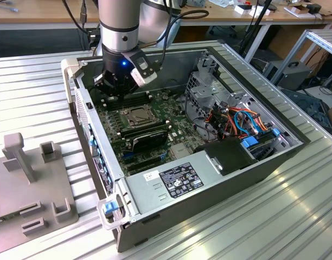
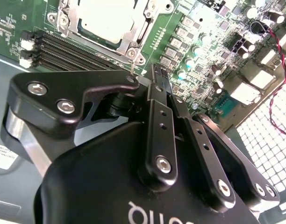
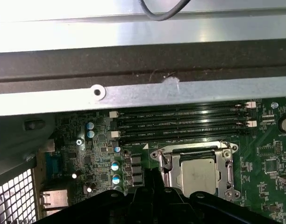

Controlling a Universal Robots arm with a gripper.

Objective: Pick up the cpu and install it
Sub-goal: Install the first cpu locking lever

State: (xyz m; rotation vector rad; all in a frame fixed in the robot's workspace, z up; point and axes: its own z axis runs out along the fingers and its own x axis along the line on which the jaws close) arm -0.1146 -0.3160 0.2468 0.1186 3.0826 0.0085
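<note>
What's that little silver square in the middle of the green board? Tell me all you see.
The cpu is a small flat square with a dull silver-grey metal top. It lies flat in its socket on the green board, a metal frame around its edges. The pincer hangs off to one side, not touching it.

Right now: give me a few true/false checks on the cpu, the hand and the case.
1. The cpu sits in the socket. True.
2. The hand is gripping the cpu. False: it is shut with nothing between its fingers, close beside the socket.
3. The case is closed up. False: its side is open and the motherboard is exposed.
4. Memory slots run alongside the socket. True.
</note>
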